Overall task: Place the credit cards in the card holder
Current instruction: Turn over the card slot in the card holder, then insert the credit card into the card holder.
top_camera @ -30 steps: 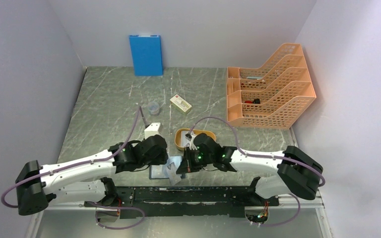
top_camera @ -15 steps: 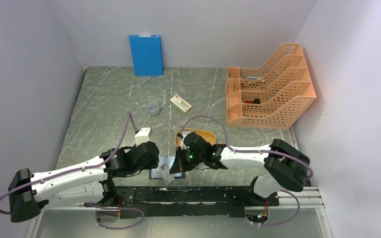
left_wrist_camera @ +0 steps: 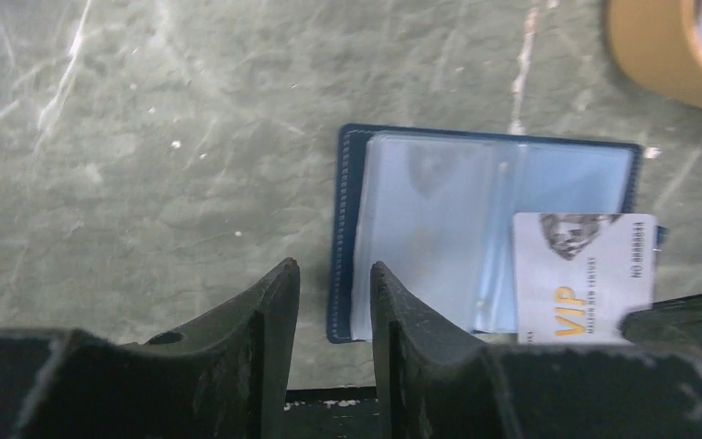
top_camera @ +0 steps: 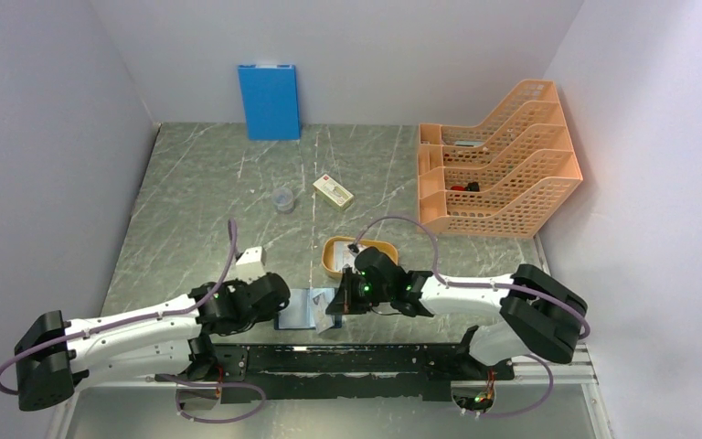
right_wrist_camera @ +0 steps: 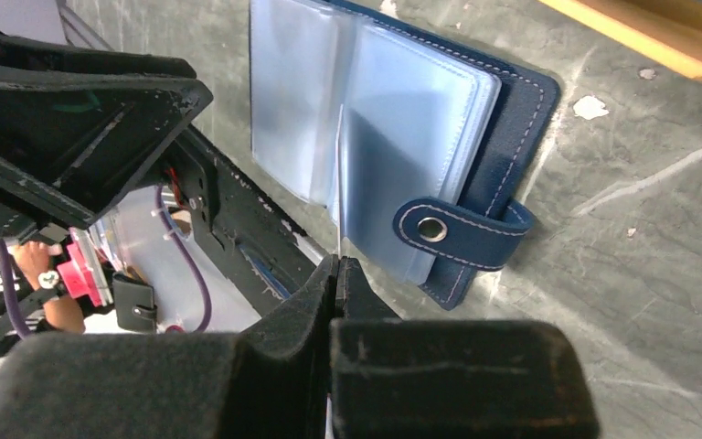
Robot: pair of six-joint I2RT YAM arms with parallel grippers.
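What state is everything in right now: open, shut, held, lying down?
Holder: open, lying flat.
Card: pinched at one edge, over the holder.
Right fingers: shut on the card.
Left fingers: apart, empty, at the holder's edge.
Folder: standing upright.
Cup: upright.

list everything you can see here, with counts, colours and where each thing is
card holder: 1, dark navy with pale blue sleeves, lying open at the table's near edge
credit card: 1, whitish with gold VIP lettering, over the holder's right end
oval tray: 1, orange, beyond the holder to its right
box: 1, cream with red mark, mid-table
cup: 1, clear, left of the box
folder: 1, bright blue, upright at the back wall
file rack: 1, orange mesh, far right
table: 1, grey-green marble
left end effector: 1, black, open, at the holder's left edge
right end effector: 1, black, shut on the credit card
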